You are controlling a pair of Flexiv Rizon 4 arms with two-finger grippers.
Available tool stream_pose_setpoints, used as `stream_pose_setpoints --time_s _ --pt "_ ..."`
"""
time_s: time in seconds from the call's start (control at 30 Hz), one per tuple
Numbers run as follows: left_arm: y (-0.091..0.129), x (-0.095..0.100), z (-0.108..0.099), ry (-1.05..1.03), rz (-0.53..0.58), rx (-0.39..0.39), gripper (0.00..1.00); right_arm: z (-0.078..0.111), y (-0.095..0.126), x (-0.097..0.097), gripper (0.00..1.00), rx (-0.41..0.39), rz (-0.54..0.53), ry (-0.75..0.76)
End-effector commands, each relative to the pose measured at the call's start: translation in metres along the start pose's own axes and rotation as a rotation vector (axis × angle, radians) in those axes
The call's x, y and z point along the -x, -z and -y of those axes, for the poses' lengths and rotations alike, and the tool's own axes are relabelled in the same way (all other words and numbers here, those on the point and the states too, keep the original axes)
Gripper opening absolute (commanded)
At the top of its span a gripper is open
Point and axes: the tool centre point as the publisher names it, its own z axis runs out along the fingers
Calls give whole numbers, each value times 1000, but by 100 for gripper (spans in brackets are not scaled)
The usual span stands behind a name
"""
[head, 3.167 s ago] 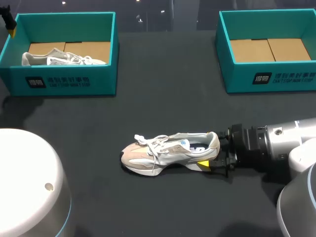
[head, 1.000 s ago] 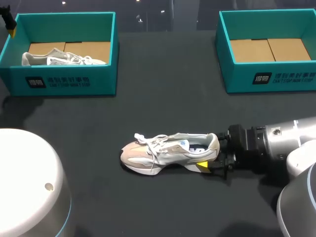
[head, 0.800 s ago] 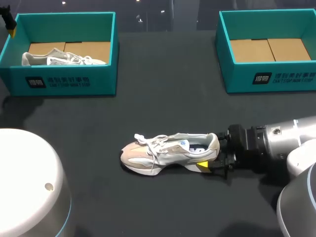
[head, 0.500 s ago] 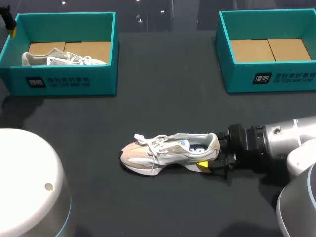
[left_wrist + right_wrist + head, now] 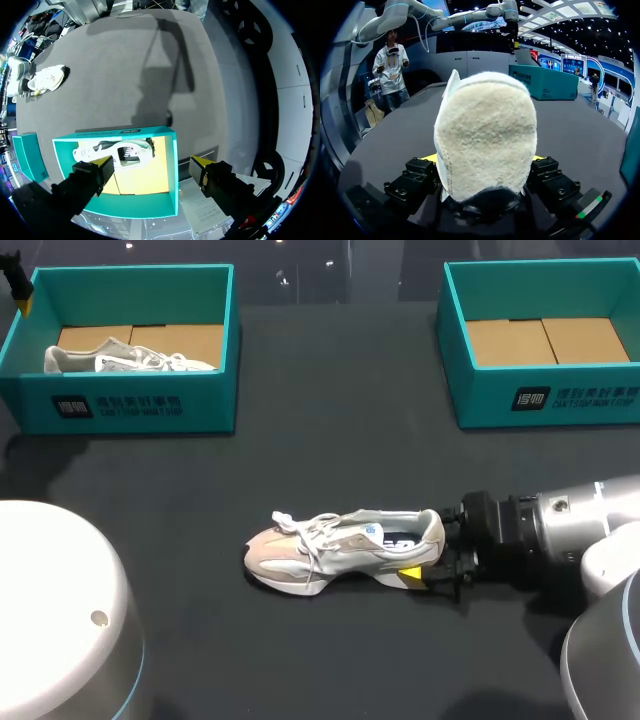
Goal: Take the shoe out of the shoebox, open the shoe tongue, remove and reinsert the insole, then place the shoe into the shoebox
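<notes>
A beige and white shoe (image 5: 330, 548) lies in the middle of the black table, toe to the left. My right gripper (image 5: 432, 552) holds it from the right at the heel. In the right wrist view the fuzzy heel (image 5: 485, 130) fills the gap, and both fingers of the right gripper (image 5: 482, 160) press its sides. My left gripper (image 5: 150, 162) hangs open and empty high above the left teal shoebox (image 5: 115, 134). A second white shoe (image 5: 117, 150) lies in that box.
The left shoebox (image 5: 130, 405) with the second shoe (image 5: 120, 358) stands at the back left. A second teal shoebox (image 5: 550, 390) with a bare cardboard floor stands at the back right. My robot's white body (image 5: 60, 610) covers the near left corner.
Nothing has moved in the last second. Since the earliest frame, the right gripper and the shoe have stayed in the same place.
</notes>
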Motion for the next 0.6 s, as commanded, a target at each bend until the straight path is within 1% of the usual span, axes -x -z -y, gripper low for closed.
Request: stream_pose_setpoints --time_s 0.03,0.53,0.6 --pt "0 0 2 -1 -2 3 100 3 -2 1 0 -6 -2 0" --pt "0 0 2 -1 -2 3 100 3 -2 1 0 -6 -2 0" --pt "3 5 7 24 12 -10 100 3 -2 1 0 -6 -2 0"
